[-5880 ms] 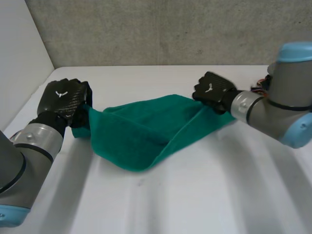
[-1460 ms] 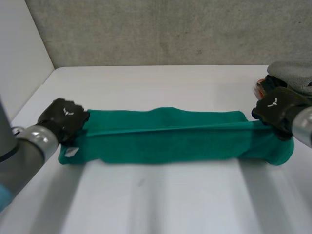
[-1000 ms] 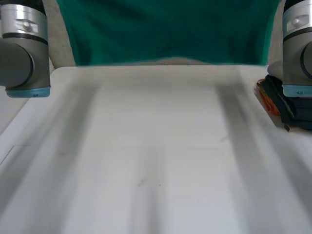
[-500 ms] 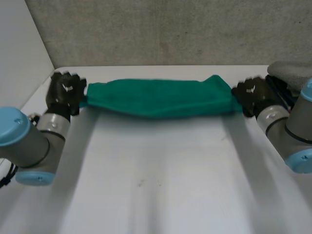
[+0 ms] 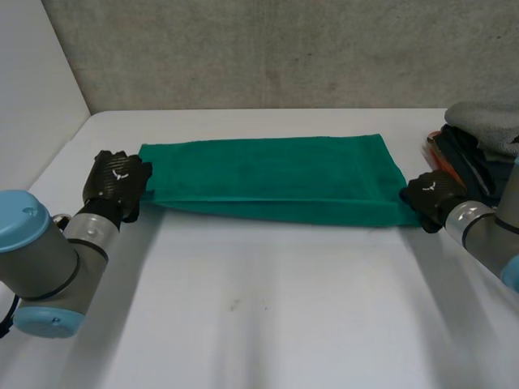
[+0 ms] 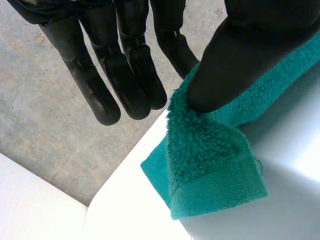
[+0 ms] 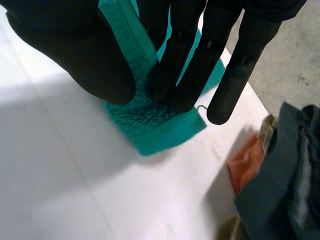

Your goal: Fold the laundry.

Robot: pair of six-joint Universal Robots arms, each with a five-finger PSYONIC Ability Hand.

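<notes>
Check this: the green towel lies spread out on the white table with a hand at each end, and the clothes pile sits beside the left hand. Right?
Not quite: the head view shows the clothes pile beside the right hand, not the left hand. The green towel does lie spread out on the white table, a hand at each end.

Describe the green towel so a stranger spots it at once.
Across the far half of the white table, the green towel lies flat between the left hand and the right hand, pinching its ends. It alone is green and spread out; the pile of clothes beside the right hand is grey and dark.
</notes>
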